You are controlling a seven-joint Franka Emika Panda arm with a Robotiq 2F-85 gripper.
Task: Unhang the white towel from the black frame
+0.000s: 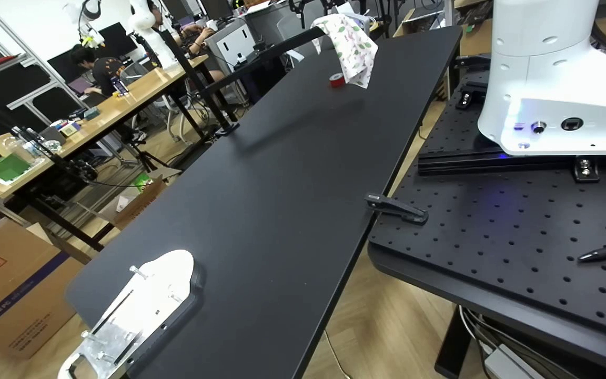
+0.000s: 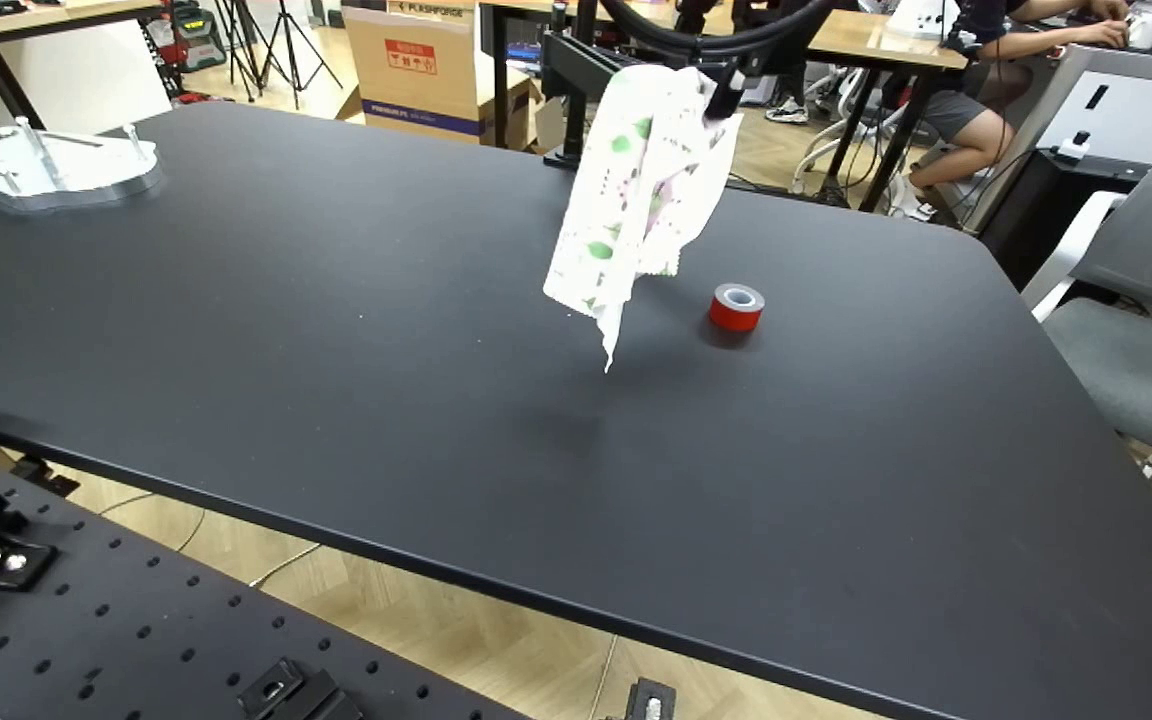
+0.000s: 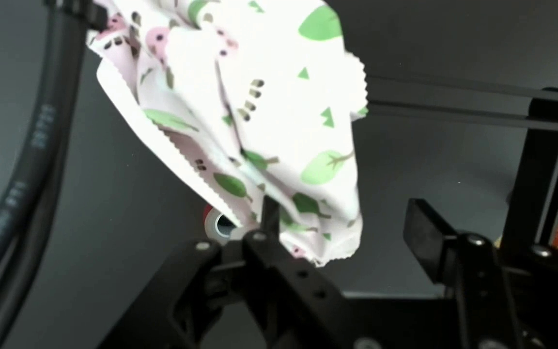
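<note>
A white towel with green leaf and pink prints (image 1: 349, 50) hangs over the end of the black frame's bar (image 1: 263, 58), above the black table. The towel also shows in an exterior view (image 2: 626, 190) and in the wrist view (image 3: 279, 111). The frame's post (image 3: 543, 169) is at the right of the wrist view. My gripper (image 3: 344, 223) is open. Its left finger overlaps the towel's lower part, and its right finger is apart from the cloth. The towel's lower corner lies partly between the fingers. In an exterior view, the towel and dark cables hide most of the gripper.
A red tape roll (image 2: 736, 308) lies on the table (image 2: 416, 400) near the towel, and partly shows in the wrist view (image 3: 217, 225). A white plate with pegs (image 1: 145, 305) lies at the table's end. Thick black cables (image 3: 32, 155) run beside the towel. The robot base (image 1: 550, 89) stands nearby.
</note>
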